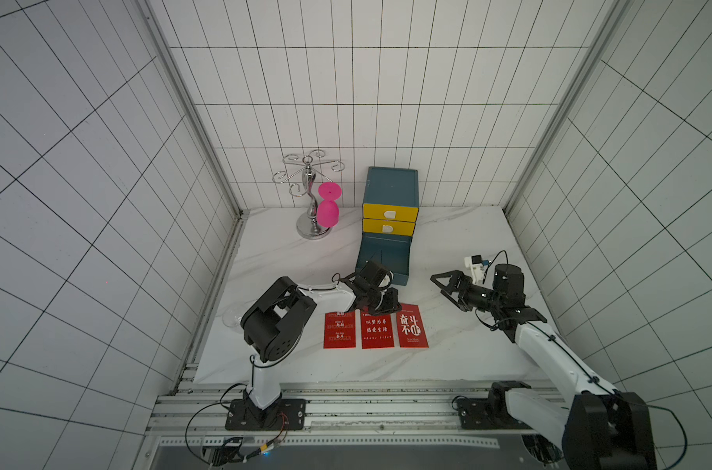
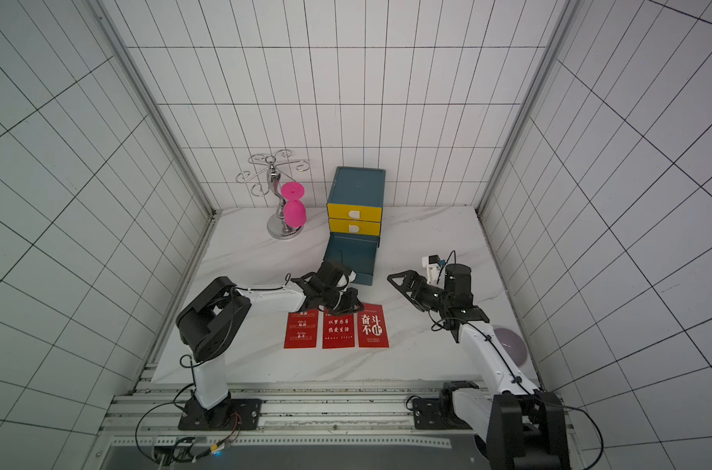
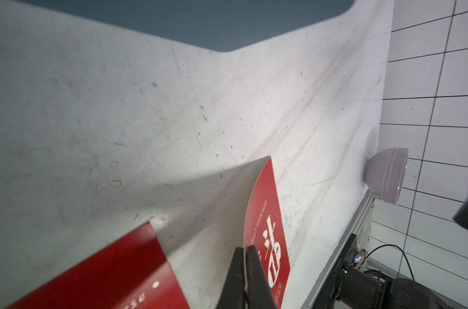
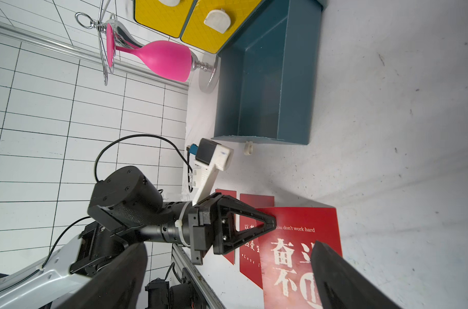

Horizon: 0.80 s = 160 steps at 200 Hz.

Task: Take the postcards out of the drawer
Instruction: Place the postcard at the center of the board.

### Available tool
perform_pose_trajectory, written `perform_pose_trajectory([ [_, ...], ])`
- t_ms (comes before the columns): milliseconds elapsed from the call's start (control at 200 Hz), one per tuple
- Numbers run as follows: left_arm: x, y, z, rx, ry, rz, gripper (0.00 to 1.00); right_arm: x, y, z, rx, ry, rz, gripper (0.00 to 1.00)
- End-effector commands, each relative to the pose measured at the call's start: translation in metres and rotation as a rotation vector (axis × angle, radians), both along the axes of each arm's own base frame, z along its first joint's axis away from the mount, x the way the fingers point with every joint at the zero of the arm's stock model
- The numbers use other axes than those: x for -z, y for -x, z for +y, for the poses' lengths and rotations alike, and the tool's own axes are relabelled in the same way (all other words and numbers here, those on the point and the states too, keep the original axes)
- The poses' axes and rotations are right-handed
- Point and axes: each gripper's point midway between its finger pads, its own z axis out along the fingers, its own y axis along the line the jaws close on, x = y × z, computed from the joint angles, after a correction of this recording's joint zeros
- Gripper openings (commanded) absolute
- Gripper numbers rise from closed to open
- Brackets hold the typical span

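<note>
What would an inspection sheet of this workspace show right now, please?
Surface: white marbled tabletop, scuffed.
Job's things: three red postcards in a row on the tabletop; bottom drawer pulled out, looks empty.
Clutter: pink goblet hanging on chrome rack; lilac bowl; clear glass.
Pincers: left pincer shut on the rightmost postcard's edge; right pincer open, hovering.
Cables: black leads along arms and rail.
Surroundings: white tiled walls.

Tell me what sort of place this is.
Probably a robot lab cell, not a home: left arm and right arm bolted to an aluminium rail, tiled walls boxing in a marble tabletop.
</note>
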Motion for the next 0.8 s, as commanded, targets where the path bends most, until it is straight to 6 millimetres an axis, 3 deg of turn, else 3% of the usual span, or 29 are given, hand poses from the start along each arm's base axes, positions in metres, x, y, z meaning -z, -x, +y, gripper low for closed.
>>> perform_pose_trajectory([
  [0,0.001,-0.009,-0.001,-0.029,-0.024,-0.024,0.08,-0.006,-0.004,-0.002,-0.003,-0.022,-0.025,0.99],
  [490,0.007,-0.011,0.006,-0.035,-0.077,-0.037,0.27,0.003,-0.004,-0.003,-0.001,-0.027,-0.002,0.99],
  [795,0.006,-0.007,0.011,-0.039,-0.088,-0.039,0.29,0.019,-0.004,-0.007,0.012,0.004,0.052,0.99],
])
